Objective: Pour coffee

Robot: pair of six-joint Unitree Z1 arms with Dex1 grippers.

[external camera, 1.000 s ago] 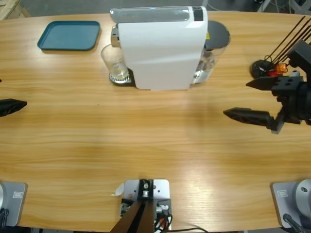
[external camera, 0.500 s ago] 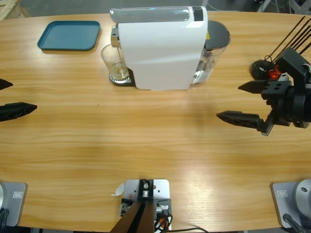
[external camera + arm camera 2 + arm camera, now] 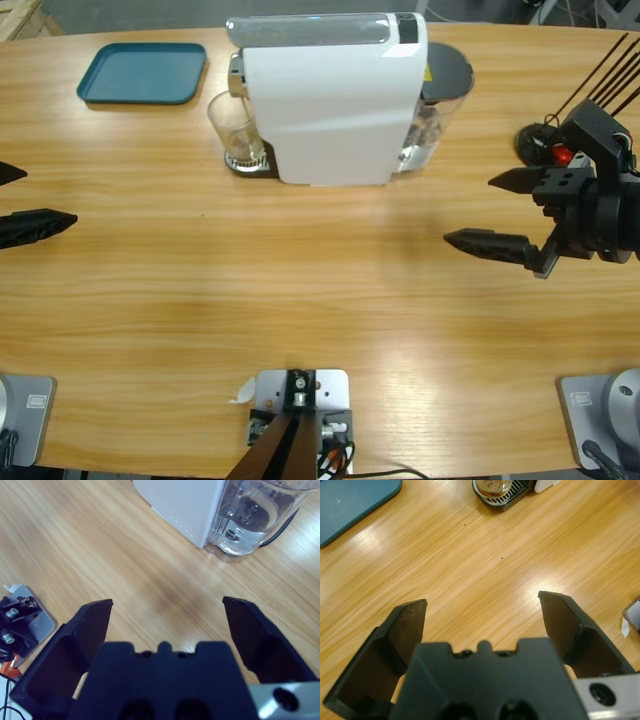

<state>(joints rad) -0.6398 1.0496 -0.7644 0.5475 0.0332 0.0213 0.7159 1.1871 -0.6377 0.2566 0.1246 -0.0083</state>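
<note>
Jaws spread wide and holding nothing, the left gripper point(image 3: 20, 200) is hovering over bare wood at the table's point(image 3: 300, 300) left edge, while the right gripper point(image 3: 490, 212), equally agape and empty, is hanging at the right, its wrist view facing the coffee machine point(image 3: 330, 100) and its clear water tank point(image 3: 260, 515). The glass tumbler point(image 3: 237, 130) is sitting on the drip tray under the spout at the far side, a shallow pool of coffee point(image 3: 492, 486) in it, with the teal tray point(image 3: 142, 72) lying further left. The risk, judging from here, is a hurried or off-centre grasp knocking the light glass against the spout and slopping the coffee.
</note>
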